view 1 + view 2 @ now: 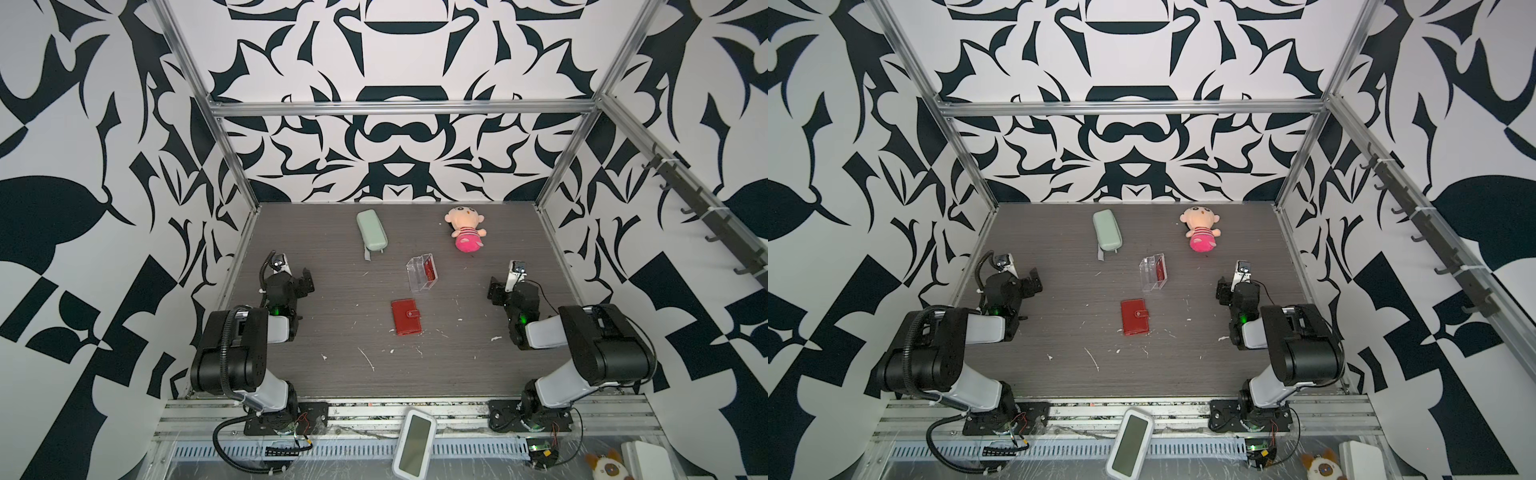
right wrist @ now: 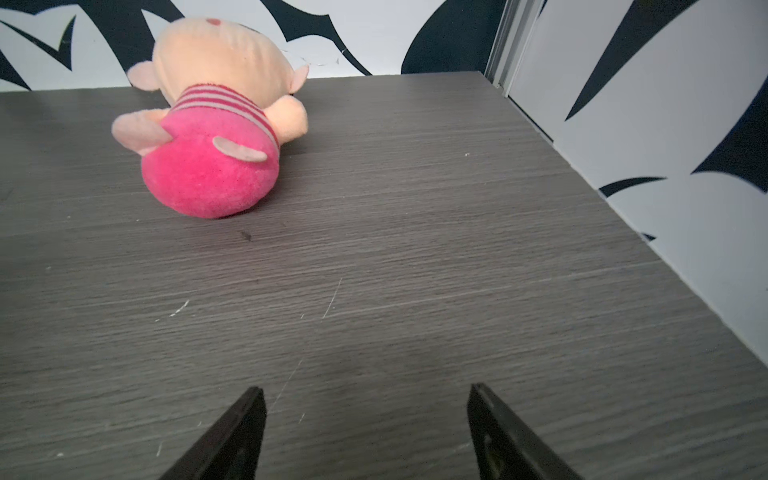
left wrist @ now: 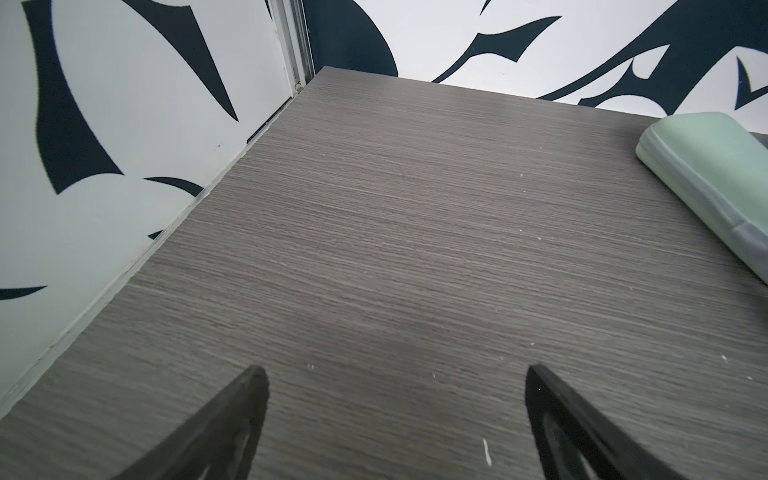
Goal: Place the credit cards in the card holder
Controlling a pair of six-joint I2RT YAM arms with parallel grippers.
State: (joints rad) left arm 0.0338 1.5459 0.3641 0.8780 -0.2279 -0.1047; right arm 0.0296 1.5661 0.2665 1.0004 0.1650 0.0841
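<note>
The card holder (image 1: 406, 317) (image 1: 1134, 317), a red wallet with its snap tab shut, lies flat near the middle of the grey table in both top views. The credit cards show in both top views. My left gripper (image 1: 306, 281) (image 3: 397, 374) hovers at the table's left side, well left of the card holder, open with only bare table between its fingers. At the right side my right gripper (image 1: 494, 291) (image 2: 365, 392) is also open and empty, with the card holder off to its left.
A clear acrylic box (image 1: 422, 272) with the red credit cards inside stands just behind the card holder. A pale green case (image 1: 371, 230) (image 3: 715, 174) lies at the back left, a pink plush doll (image 1: 464, 228) (image 2: 208, 137) at the back right. Patterned walls close three sides.
</note>
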